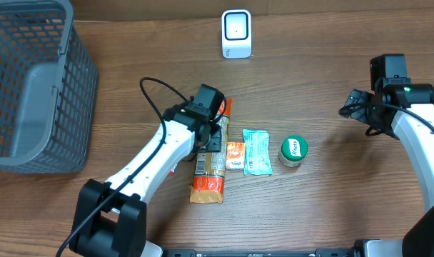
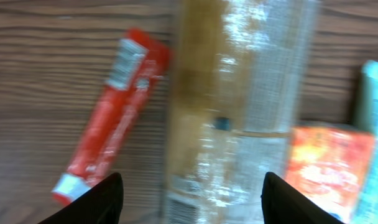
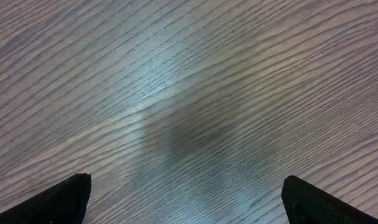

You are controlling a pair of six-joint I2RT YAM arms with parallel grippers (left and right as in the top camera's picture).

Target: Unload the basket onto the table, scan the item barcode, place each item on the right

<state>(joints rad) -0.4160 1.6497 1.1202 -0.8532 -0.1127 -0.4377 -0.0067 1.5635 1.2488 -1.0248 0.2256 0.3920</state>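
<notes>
The wooden table (image 1: 331, 214) carries a row of groceries a little toward 6 o'clock from its middle, with a white scanner (image 1: 236, 33) standing alone at 12 o'clock and a grey mesh basket (image 1: 31, 93) at 10 o'clock. The left gripper (image 2: 192, 177) hangs over a long pack (image 2: 239, 112) in clear and tan wrapping. Its jaws stand well apart and straddle the pack, and wood shows between the 9 o'clock finger and the pack's edge. The 3 o'clock finger overlaps the other edge in the wrist view, so contact there cannot be told. Nothing is gripped. The pack runs from 12 to 6 o'clock between the fingers (image 2: 105, 202), with its lower end cut off by the frame. A pale striped patch near that end is too blurred to read. A red packet (image 2: 111, 118) lies slanted at 10 o'clock from the jaws, an orange packet (image 2: 329, 165) at 3 o'clock just beside the pack, and a pale blue packet (image 1: 257, 152) past that. A green-lidded tub (image 1: 293, 150) ends the row. From overhead the left wrist hides the pack's upper half. The right gripper (image 3: 186, 178), at 3 o'clock of the table and well apart from the groceries, has its jaws spread wide over bare wood, holding and touching nothing.
</notes>
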